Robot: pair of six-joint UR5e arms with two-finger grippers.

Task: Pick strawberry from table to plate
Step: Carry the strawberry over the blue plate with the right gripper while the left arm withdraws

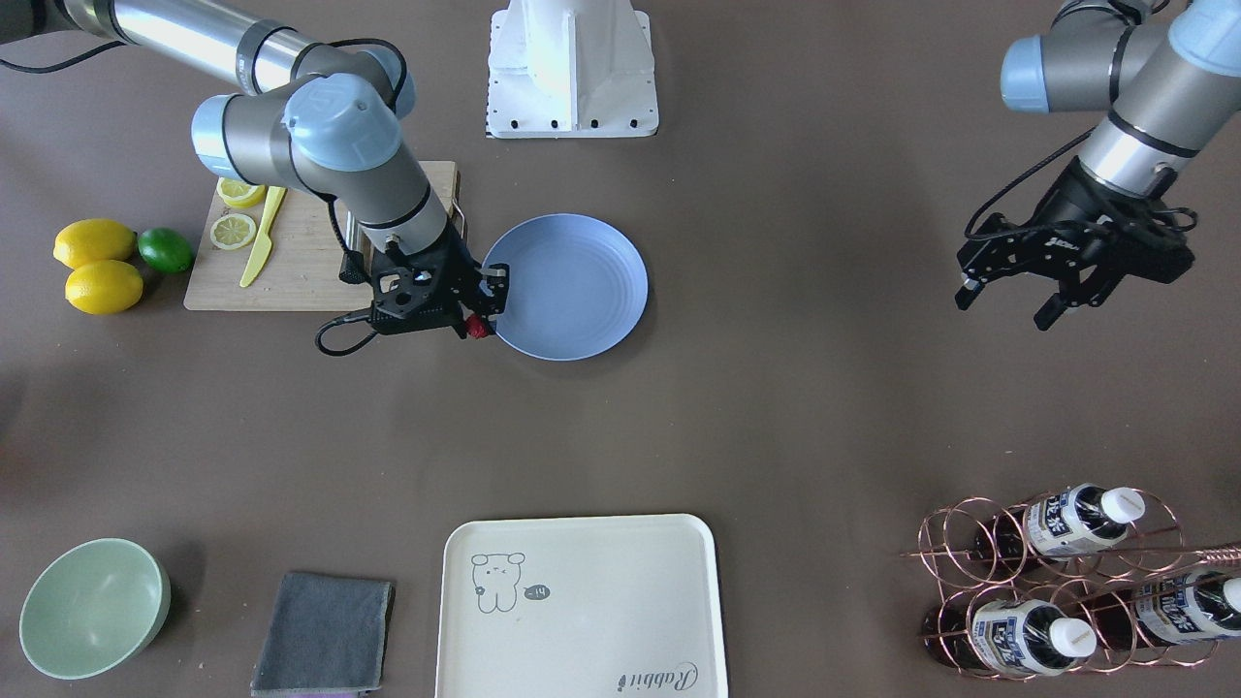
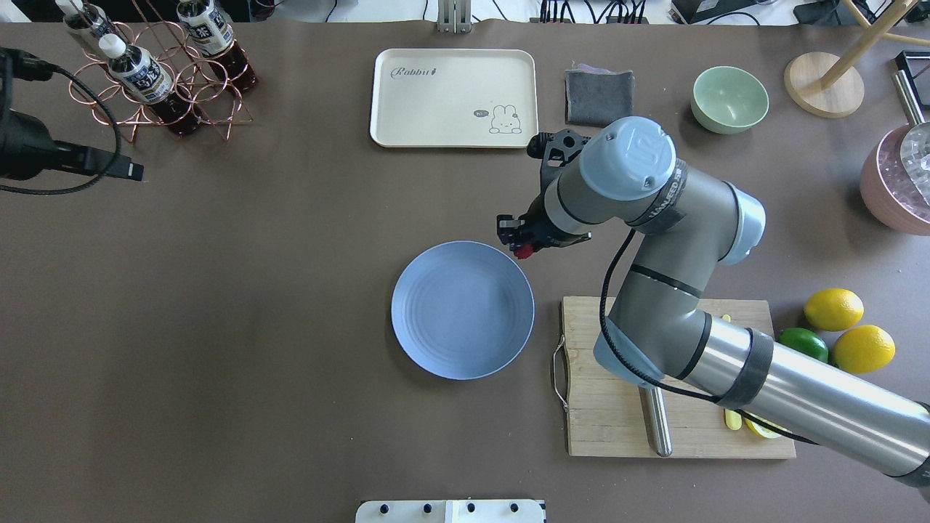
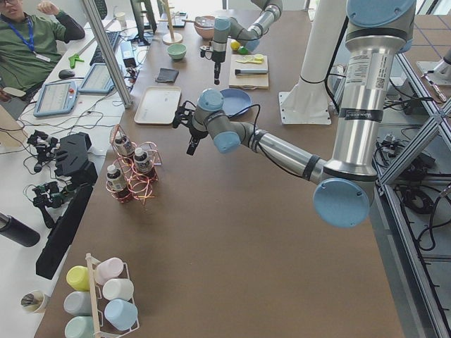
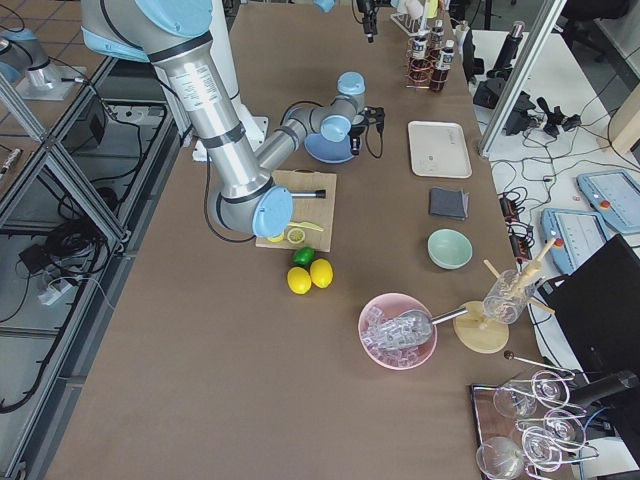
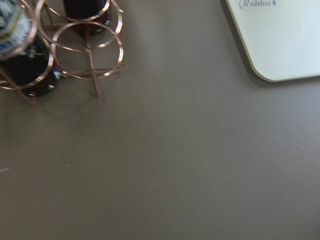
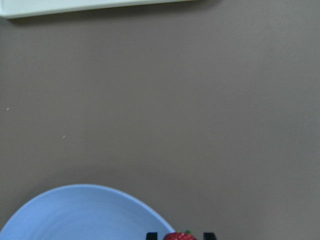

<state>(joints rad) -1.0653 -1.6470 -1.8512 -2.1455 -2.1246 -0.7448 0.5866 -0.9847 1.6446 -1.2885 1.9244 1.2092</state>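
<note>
Now my right gripper (image 2: 519,248) is clamped on the strawberry (image 2: 522,252) at the plate's (image 2: 450,319) two-o'clock rim; held high to clear it

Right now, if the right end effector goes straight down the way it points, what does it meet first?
Probably the plate rim, or bare table just beside it: the strawberry it holds hangs right at that edge. Depth unclear.
</note>
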